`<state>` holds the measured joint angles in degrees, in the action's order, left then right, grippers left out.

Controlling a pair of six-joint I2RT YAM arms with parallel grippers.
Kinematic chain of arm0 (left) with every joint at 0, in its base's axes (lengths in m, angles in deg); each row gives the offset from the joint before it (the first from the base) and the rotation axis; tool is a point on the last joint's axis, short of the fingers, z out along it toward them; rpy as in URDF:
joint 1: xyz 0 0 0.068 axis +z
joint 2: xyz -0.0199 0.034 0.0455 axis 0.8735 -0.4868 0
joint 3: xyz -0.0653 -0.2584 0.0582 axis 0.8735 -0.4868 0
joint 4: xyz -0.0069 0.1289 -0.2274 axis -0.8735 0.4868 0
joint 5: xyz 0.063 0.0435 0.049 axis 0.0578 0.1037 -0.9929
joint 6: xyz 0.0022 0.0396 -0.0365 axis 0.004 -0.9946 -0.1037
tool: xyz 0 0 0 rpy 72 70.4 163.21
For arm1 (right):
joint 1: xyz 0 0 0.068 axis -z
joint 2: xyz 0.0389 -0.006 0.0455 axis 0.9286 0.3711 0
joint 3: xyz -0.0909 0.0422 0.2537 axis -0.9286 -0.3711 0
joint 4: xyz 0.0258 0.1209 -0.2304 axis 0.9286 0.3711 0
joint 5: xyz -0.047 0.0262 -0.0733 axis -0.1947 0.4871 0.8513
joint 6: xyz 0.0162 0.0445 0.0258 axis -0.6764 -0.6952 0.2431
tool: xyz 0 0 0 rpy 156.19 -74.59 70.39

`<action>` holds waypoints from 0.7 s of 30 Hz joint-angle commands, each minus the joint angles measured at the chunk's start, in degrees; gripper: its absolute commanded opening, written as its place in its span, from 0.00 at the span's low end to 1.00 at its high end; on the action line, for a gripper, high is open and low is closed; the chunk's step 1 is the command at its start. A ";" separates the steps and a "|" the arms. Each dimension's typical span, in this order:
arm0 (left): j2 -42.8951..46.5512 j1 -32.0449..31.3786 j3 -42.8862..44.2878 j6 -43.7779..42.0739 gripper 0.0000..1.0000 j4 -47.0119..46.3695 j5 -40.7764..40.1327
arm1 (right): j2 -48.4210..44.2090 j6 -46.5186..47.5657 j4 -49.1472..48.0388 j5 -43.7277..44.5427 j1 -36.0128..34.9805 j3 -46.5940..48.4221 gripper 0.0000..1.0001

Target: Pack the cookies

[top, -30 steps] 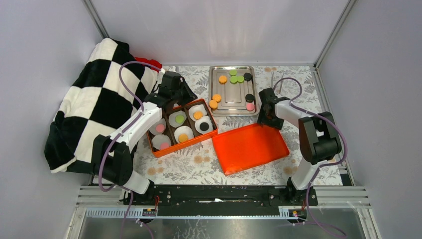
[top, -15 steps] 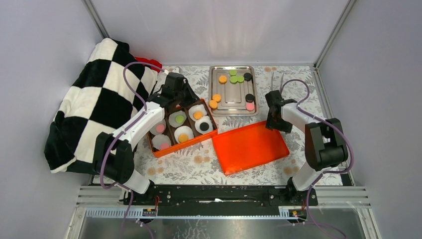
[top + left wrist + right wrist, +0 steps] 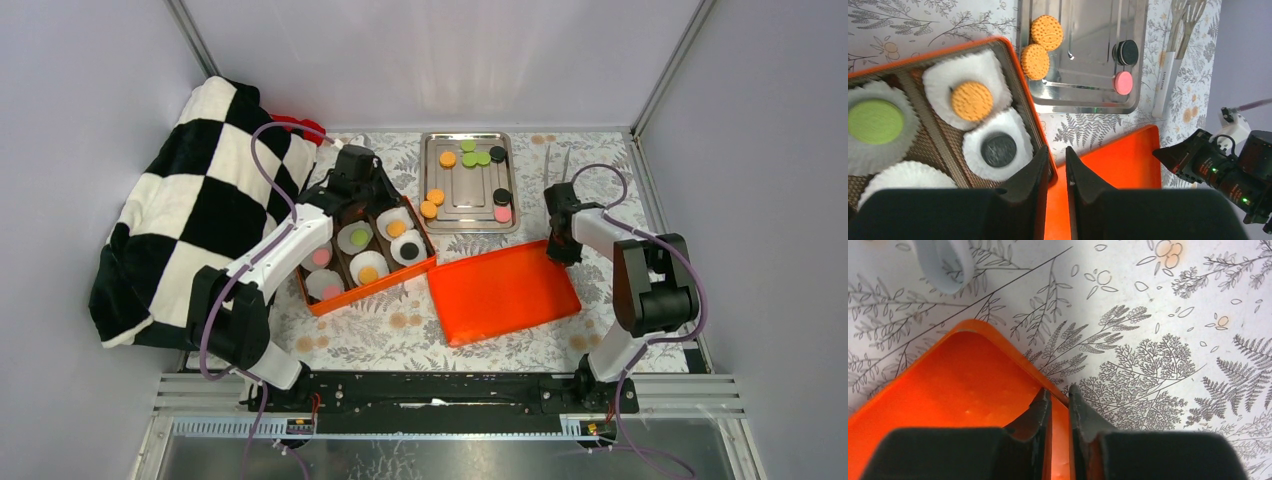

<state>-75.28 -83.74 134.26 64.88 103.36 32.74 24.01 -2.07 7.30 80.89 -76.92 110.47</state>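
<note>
grey walls around, and below them a surface with printed ferns. at the far side, on a metal tray, loose cookies: orange, green, black and one pink, some grouped at the far edge, two orange at the left rim, one black and the pink at the right. more of them in the orange box left of the tray, each in a white paper cup: two pink, one green, two orange, one black. just right of the box, an orange lid lying flat. right fingers at the far right corner of this lid, pinching its rim, one inside and one outside. left fingers above the box, nearly together, with only a narrow gap; cannot tell whether pinching anything, only orange visible through the gap. at the left, a black and white checkered blanket, piled against the wall. right of the tray, a long utensil on the surface.
</note>
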 commanded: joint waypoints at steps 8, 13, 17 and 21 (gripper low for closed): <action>3.82 -3.73 3.84 -0.11 0.22 5.91 -6.51 | -5.53 -1.84 -2.73 -8.53 0.01 -6.39 0.00; 4.77 -3.85 4.07 -0.63 0.23 6.32 -6.27 | -15.21 -1.06 -0.01 -10.75 0.01 -7.88 0.00; 4.81 -3.93 4.38 -0.64 0.25 5.94 -4.23 | -22.38 -0.03 3.95 -13.00 -0.08 -6.63 0.00; 5.08 -3.93 3.34 -0.89 0.26 4.91 -2.34 | -28.32 0.19 8.41 -15.19 -0.11 -3.99 0.00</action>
<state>-71.43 -87.35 136.95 64.90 109.00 28.72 1.43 -1.29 11.30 69.11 -77.14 102.50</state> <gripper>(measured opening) 0.253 0.022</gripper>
